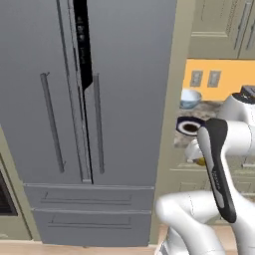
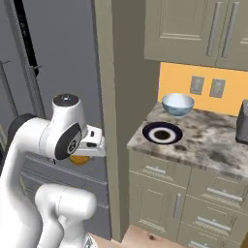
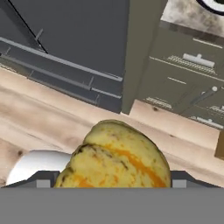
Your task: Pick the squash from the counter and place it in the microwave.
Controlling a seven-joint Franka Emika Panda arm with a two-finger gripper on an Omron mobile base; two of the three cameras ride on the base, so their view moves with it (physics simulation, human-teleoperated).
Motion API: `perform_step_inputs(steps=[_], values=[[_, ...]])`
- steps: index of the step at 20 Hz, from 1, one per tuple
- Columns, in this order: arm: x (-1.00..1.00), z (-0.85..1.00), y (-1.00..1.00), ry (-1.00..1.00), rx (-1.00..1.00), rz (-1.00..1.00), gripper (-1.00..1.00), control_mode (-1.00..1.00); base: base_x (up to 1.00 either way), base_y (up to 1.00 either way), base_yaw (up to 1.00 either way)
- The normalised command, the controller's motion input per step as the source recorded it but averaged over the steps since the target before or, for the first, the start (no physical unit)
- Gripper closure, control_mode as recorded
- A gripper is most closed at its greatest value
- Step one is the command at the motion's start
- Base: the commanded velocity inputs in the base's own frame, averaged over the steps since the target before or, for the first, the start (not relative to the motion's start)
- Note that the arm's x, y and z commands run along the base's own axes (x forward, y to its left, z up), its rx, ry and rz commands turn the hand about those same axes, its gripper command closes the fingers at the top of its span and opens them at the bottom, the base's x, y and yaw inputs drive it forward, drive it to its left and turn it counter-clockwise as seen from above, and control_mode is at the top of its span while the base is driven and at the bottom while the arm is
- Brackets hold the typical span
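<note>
The yellow-olive squash [image 3: 118, 157], streaked with orange, sits between my gripper's [image 3: 113, 181] fingers and hangs high over the wooden floor. In the right base view the squash [image 2: 79, 159] peeks out under the white hand, and my gripper [image 2: 82, 154] is shut on it, left of the counter [image 2: 213, 140] and in front of the grey fridge. A sliver of the squash [image 1: 200, 161] shows beside my forearm in the left base view. The marbled counter [image 1: 211, 107] lies behind it. The microwave is out of view.
A blue-white bowl [image 2: 178, 103] and a dark plate with a white ring [image 2: 162, 132] stand on the counter. A beige pillar [image 2: 116, 97] separates the counter from the grey fridge [image 1: 114, 99]. A dark appliance [image 2: 242, 123] sits at the counter's right end.
</note>
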Motion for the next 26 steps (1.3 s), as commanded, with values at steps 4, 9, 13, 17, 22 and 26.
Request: perform_step_inputs(steps=[4, 9, 13, 17, 22, 26], values=[[0.0, 0.0, 0.0, 0.0, 0.0, 0.0, 1.0, 1.0, 0.0, 1.0, 0.0], [0.0, 0.0, 0.0, 0.0, 0.0, 0.0, 1.0, 1.0, 0.01, 1.0, 0.0], [0.0, 0.0, 0.0, 0.0, 0.0, 0.0, 1.0, 1.0, 0.01, 1.0, 0.0], [0.0, 0.0, 0.0, 0.0, 0.0, 0.0, 1.0, 1.0, 0.14, 1.0, -0.02], [0.0, 0.0, 0.0, 0.0, 0.0, 0.0, 1.0, 1.0, 0.33, 1.0, -0.1], [0.0, 0.0, 0.0, 0.0, 0.0, 0.0, 1.0, 1.0, 0.41, 1.0, -0.12]])
